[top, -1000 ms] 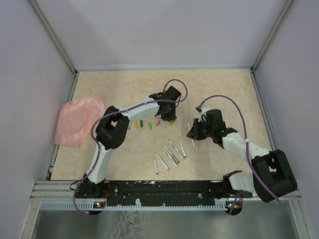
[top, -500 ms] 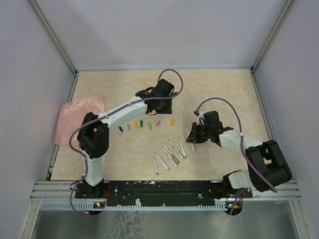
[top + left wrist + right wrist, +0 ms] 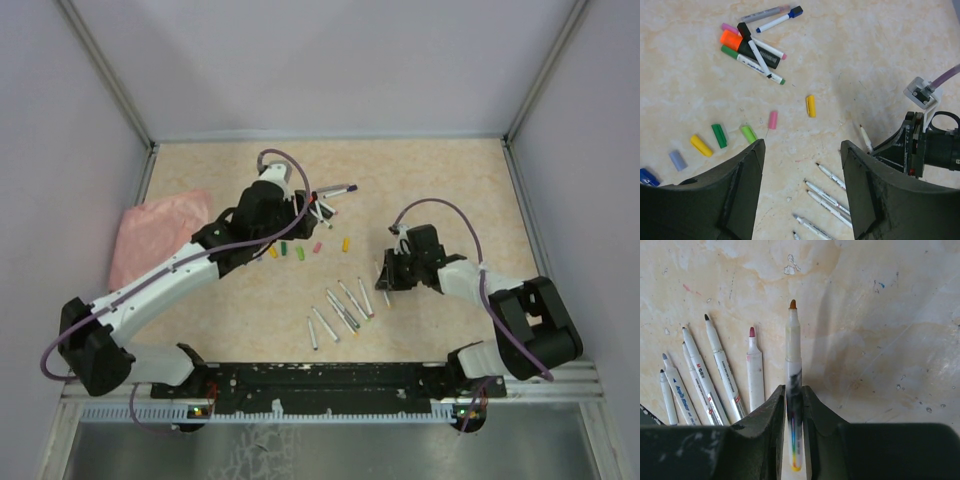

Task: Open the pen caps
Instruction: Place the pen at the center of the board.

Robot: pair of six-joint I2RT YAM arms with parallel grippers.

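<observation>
My right gripper (image 3: 793,390) is shut on an uncapped white pen (image 3: 792,347) with an orange tip, held low over the table beside several uncapped pens (image 3: 715,375); in the top view it (image 3: 388,272) is right of centre. My left gripper (image 3: 802,190) is open and empty, high above the table; in the top view it (image 3: 292,212) is at centre left. A row of loose pen caps lies below it: orange-yellow (image 3: 811,106), pink (image 3: 772,120), green (image 3: 719,135), yellow (image 3: 701,145). Several capped pens (image 3: 757,52) and a dark highlighter (image 3: 752,47) lie in a pile beyond.
A pink cloth (image 3: 155,240) lies at the table's left edge. Uncapped pens (image 3: 345,305) lie in a group near the front centre. Grey walls enclose the table on three sides. The arms' black base rail (image 3: 330,378) runs along the near edge.
My left arm has swung back and to the left, uncovering the pile of capped pens. My right gripper has shifted slightly toward the uncapped pens, still holding its pen.
</observation>
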